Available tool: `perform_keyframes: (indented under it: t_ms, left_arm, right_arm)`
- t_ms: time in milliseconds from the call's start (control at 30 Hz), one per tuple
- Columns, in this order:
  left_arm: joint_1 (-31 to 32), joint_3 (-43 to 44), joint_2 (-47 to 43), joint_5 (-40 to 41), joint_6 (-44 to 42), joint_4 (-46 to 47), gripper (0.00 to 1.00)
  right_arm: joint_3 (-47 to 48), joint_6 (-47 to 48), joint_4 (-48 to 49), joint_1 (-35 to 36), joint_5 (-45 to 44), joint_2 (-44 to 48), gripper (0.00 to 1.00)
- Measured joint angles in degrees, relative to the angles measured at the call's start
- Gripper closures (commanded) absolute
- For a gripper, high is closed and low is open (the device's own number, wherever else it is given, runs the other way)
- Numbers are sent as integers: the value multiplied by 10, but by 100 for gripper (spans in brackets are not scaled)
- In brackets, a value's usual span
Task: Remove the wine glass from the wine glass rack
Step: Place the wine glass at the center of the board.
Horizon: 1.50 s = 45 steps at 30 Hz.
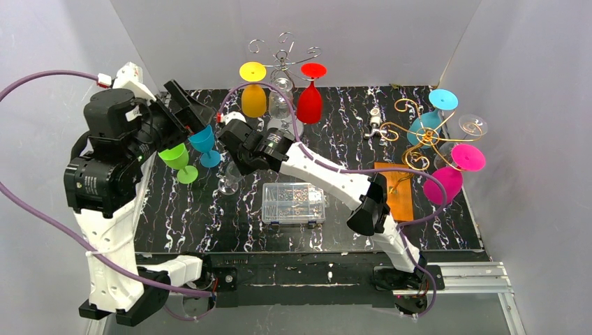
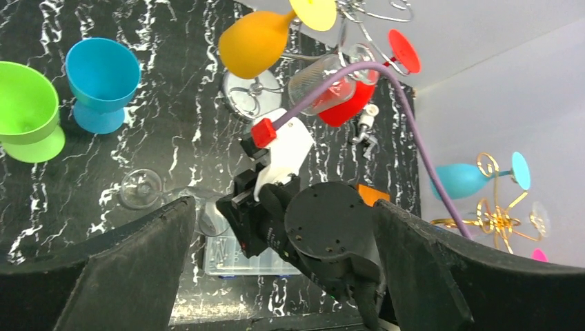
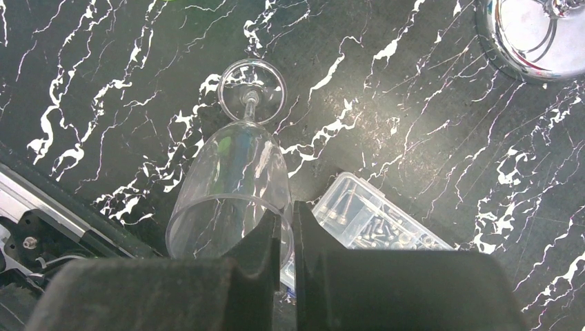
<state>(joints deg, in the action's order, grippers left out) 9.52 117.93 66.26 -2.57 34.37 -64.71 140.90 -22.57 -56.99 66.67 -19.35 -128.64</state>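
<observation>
The clear wine glass [image 3: 231, 179] is off the racks and low over the black marble table [image 1: 335, 125], in its left part. It is just beside the plastic box of small parts [image 1: 294, 202] and near the green glass [image 1: 176, 159] and the blue glass [image 1: 205, 145], which both stand on the table. The right gripper [image 3: 286, 215] has it by the rim: the two jaws are almost together, with only the thin wall of the bowl between them. The bowl opens toward the wrist camera and the foot points down to the table; I cannot tell if the foot touches the surface. The silver rack [image 1: 283, 52] at the far edge is well apart from this glass, and a yellow glass [image 1: 254, 98], a red glass [image 1: 310, 101] and another clear one hang on it upside down. The gold rack [image 1: 419, 136] on the right carries teal and pink glasses. The left gripper [image 2: 283, 207] hangs above the left part of the table with its jaws wide apart and nothing between them.
</observation>
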Motion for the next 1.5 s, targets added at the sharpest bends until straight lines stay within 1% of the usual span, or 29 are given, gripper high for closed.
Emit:
perform_keyframes:
  t_ms: [67,233,333,433,533,733,900,1233,1500]
  left_arm:
    - [0,-10,3,13,-2,-2,2]
    - [0,-29,16,79,0,-13,2]
    - [-2,-80,10,108,4,-13,2]
    - [-13,-149,-2,120,8,-14,2]
    - [-24,-191,-12,124,7,-13,2]
    - [-30,-242,-43,126,8,-5,2]
    - [-30,-291,-66,122,10,-1,2]
    - [-30,-329,-70,107,16,12,2]
    - [-30,-400,-76,77,39,29,2]
  right_arm:
    - [0,-1,-2,0,0,0,99]
    - [0,-4,-9,-2,0,0,99]
    - [0,-9,-18,-5,0,0,99]
    - [0,-11,-22,-10,2,0,99]
    - [0,-11,-23,-14,4,0,99]
    - [0,-12,-25,-18,11,0,99]
    - [0,-13,-25,-18,16,-1,96]
    - [0,-13,-25,-18,16,-2,87]
    - [3,-14,-17,-18,18,-10,82]
